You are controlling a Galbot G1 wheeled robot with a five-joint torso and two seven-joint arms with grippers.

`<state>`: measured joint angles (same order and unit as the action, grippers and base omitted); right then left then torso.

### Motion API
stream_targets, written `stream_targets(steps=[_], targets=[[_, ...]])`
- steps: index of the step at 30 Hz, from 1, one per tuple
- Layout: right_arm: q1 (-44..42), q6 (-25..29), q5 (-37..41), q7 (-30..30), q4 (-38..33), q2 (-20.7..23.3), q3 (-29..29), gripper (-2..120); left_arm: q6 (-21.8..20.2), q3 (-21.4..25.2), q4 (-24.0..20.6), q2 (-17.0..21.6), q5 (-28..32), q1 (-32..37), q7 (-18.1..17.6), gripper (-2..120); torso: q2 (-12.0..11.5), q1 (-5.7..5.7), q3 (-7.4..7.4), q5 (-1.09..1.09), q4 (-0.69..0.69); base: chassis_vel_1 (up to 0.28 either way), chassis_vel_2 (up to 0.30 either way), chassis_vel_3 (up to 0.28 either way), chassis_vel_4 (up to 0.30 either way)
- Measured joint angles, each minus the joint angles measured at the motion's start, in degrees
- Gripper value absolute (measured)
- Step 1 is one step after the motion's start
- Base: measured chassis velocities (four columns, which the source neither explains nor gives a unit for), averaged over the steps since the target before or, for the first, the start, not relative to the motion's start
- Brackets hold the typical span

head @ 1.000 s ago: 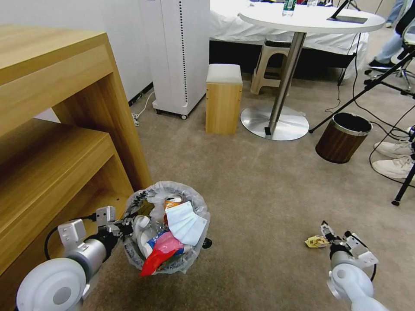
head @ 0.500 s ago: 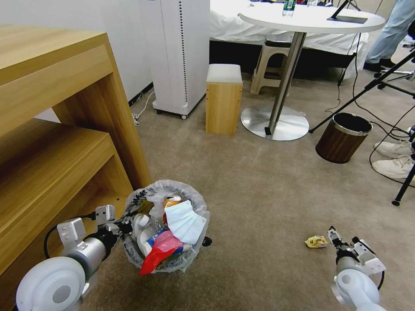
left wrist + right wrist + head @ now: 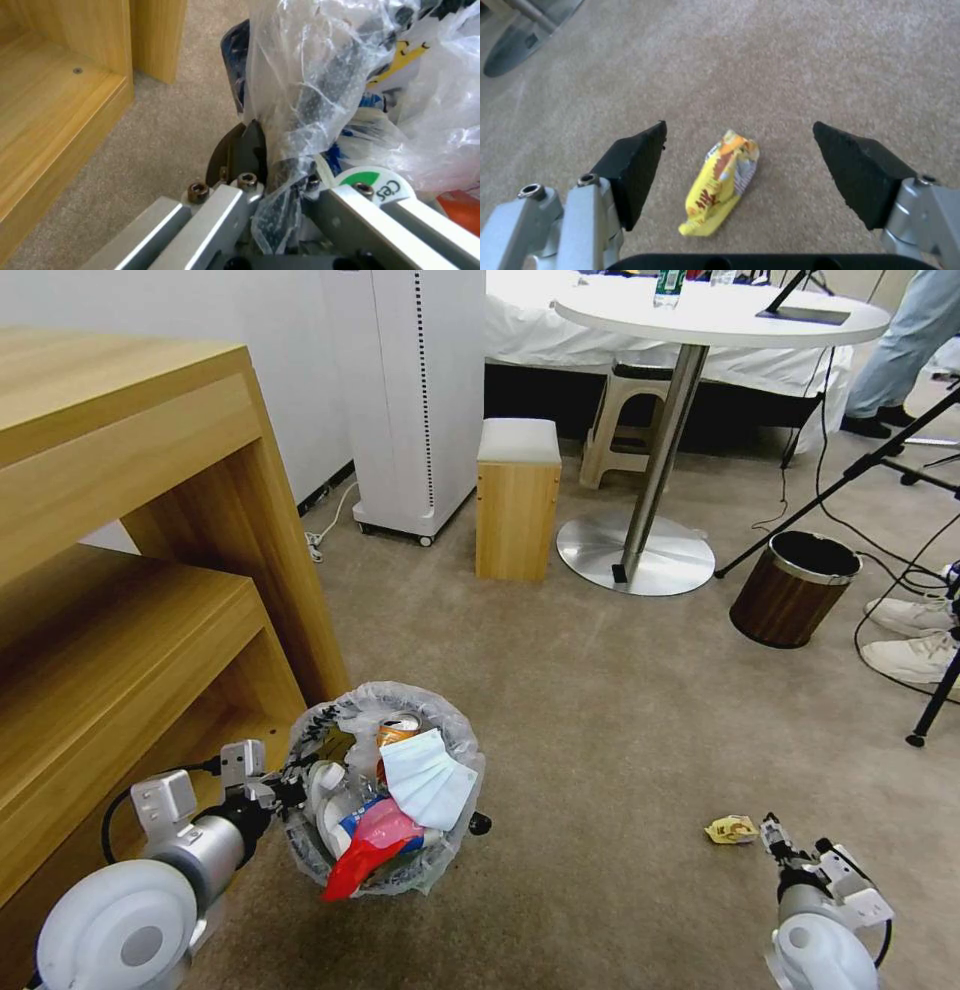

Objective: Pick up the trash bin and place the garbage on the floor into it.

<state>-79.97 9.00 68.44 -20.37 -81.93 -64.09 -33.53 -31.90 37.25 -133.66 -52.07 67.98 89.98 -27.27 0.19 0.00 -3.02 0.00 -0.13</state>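
Since a second ago the right gripper (image 3: 772, 835) has drawn back toward the robot, so the wrapper (image 3: 731, 829) now lies just clear of its tips; the bin has barely shifted. At the far left stands a wooden shelf unit (image 3: 120, 570); beside its corner the left gripper (image 3: 288, 790) is clamped on the bin (image 3: 384, 790), its fingers (image 3: 247, 150) closed over the rim and the crinkly white bag (image 3: 320, 86); the bin is heaped with a can (image 3: 398, 731), a blue mask (image 3: 428, 780) and a red scrap (image 3: 362, 860). Rightward the beige floor (image 3: 600, 720) runs bare to the yellow wrapper, flat on the carpet; the right gripper hangs just beside it, fingers (image 3: 635, 165) spread wide and holding nothing, the wrapper (image 3: 723, 180) lying between them in the wrist view; a brown bin (image 3: 792, 588) stands well apart, farther back.
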Motion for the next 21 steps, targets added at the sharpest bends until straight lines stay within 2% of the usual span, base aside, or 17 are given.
stream_targets(steps=[21], targets=[[2.0, 0.2, -0.9, 0.7, 4.1, -2.9, 2.2, 74, 0.0, 0.0, -0.1, 0.4, 0.5, 0.1, -0.2, 0, 0.0, 0.00, 0.00, 0.00, 0.00, 0.000, 0.000, 0.000, 0.000]])
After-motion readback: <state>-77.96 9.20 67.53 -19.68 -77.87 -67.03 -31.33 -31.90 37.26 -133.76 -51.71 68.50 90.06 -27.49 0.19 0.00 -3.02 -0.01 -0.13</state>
